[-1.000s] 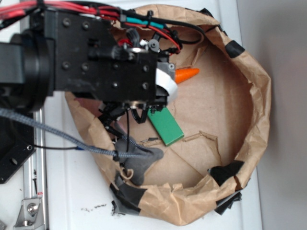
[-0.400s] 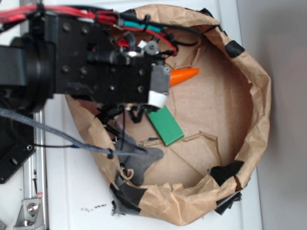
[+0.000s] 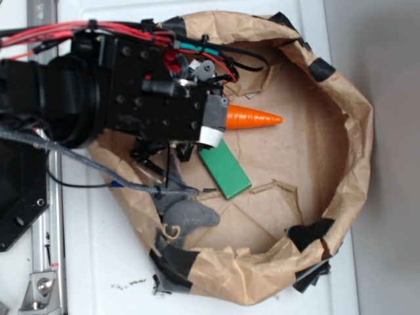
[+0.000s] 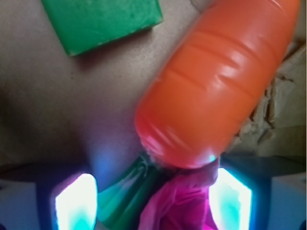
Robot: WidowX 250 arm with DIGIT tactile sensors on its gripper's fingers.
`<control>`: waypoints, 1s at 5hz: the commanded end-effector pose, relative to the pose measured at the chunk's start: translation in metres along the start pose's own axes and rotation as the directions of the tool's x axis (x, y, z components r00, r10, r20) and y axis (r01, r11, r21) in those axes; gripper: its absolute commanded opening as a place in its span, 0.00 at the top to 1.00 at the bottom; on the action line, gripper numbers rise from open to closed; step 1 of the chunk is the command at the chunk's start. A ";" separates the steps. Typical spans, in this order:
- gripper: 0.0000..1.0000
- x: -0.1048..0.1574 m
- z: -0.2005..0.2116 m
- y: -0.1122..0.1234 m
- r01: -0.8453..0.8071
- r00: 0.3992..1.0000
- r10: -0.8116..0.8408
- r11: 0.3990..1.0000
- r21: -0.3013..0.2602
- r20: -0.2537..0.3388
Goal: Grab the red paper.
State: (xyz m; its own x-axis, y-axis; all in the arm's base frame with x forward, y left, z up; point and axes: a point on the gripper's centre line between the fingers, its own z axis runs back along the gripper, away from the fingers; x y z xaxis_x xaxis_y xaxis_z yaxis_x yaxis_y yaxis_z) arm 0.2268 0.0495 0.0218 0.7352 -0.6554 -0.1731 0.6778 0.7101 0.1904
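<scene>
In the wrist view the red paper (image 4: 180, 206), looking magenta under the finger lights, lies crumpled between my gripper's (image 4: 152, 201) two lit fingers, close against the right one. The fingers stand wide apart, so the gripper is open. The orange carrot (image 4: 220, 81) fills the view just ahead, with its green leaves (image 4: 124, 196) reaching in between the fingers beside the paper. From the exterior view my gripper (image 3: 213, 121) is at the carrot's (image 3: 256, 119) thick end, and the arm hides the red paper.
A big brown paper ring (image 3: 357, 131) walls in the work area. A green flat block (image 3: 225, 170) lies just below the gripper. A grey soft object (image 3: 187, 216) sits at the ring's lower left. Cables trail from the arm.
The arm has drawn back to the left and lowered. More of the carrot shows, and it has shifted down to lie nearly level.
</scene>
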 end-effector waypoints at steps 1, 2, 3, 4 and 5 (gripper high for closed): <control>1.00 0.011 0.018 0.000 -0.026 0.999 0.026 0.999 0.020 0.035; 1.00 0.027 0.055 0.000 -0.043 0.996 0.041 0.999 0.025 0.079; 1.00 0.053 0.112 -0.007 -0.079 0.990 0.072 0.996 0.051 0.121; 1.00 0.078 0.128 -0.012 -0.206 0.978 0.207 0.978 -0.032 0.033; 1.00 0.076 0.121 -0.014 -0.410 0.905 0.423 0.895 -0.176 0.043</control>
State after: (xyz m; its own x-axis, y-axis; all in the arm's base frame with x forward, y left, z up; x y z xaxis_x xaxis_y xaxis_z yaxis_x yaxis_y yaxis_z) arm 0.2650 -0.0437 0.1099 0.9403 -0.3272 -0.0938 0.3337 0.9404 0.0647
